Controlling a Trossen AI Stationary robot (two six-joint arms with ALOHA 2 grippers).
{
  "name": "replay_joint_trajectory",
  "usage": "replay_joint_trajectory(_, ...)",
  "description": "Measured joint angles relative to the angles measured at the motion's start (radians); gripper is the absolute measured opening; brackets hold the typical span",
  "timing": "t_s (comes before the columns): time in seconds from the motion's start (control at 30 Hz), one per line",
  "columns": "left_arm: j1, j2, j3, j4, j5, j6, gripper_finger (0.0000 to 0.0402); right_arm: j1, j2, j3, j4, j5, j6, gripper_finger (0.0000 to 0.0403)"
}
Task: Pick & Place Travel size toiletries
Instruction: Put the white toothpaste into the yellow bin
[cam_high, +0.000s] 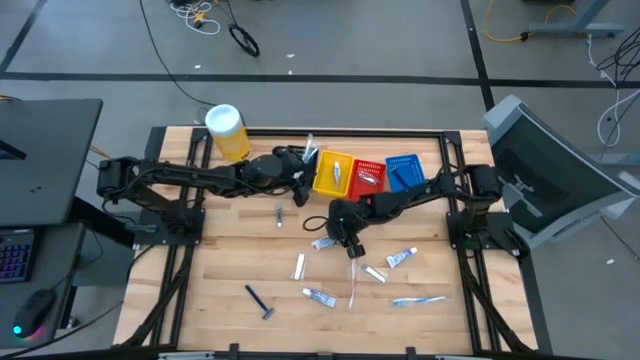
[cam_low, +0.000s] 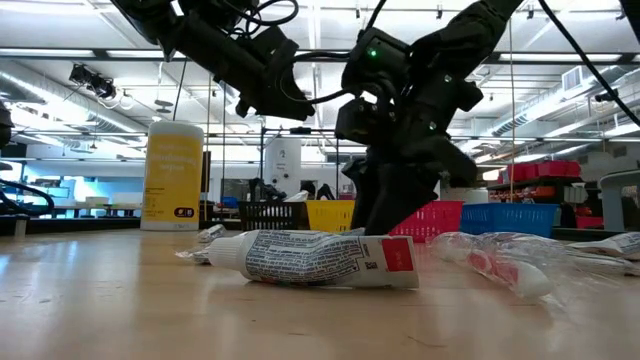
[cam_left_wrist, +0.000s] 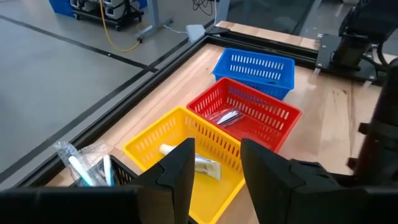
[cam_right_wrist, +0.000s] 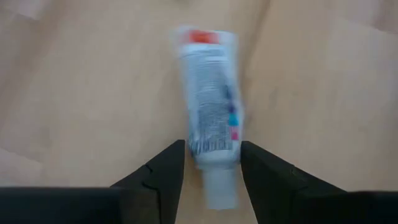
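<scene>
Straddling a white tube (cam_right_wrist: 210, 118) that lies flat on the table (cam_high: 220, 260), the right gripper (cam_right_wrist: 211, 163) stands with its fingers part open, one on each side of the tube's cap end, not yet clamped on it; that placement suits a pinch across the narrow neck, where the tube is least likely to squash or slide. The left gripper (cam_left_wrist: 216, 167) hovers above the black basket, its fingers parted and nothing between them; a tube (cam_left_wrist: 194, 163) already lies in the yellow basket, and the pose looks like a drop-off position. The red basket (cam_left_wrist: 277, 112) holds a clear-wrapped item whose kind cannot be told, and the blue basket (cam_left_wrist: 273, 65) holds a dark, slender item. More toiletries lie scattered on the near half of the table: other tubes (cam_high: 402, 258), a toothbrush (cam_high: 418, 300) and a razor (cam_high: 260, 301), well apart from the baskets. A wrapped toothbrush (cam_high: 353, 281) lies near the right gripper and could be nudged on the lift. The left arm hangs over the baskets, which may crowd the right arm's delivery.
</scene>
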Motion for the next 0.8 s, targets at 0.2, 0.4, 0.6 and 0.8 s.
replay_joint_trajectory(0.2,0.0,0.0,0.0,0.0,-0.001,0.006,0.0135,0.022,0.0,-0.008,-0.005,0.016,0.018,0.0165)
replay_joint_trajectory(0.4,0.0,0.0,0.0,0.0,-0.002,0.006,0.0135,0.025,-0.003,-0.035,0.016,0.029,0.035,0.0143)
replay_joint_trajectory(0.6,0.0,0.0,0.0,0.0,-0.003,-0.002,0.0135,0.025,-0.005,-0.051,0.056,0.025,0.056,0.0097)
replay_joint_trajectory(0.8,0.0,0.0,0.0,-0.014,0.113,-0.034,0.0135,0.03,-0.005,-0.051,0.049,0.029,0.066,0.0088)
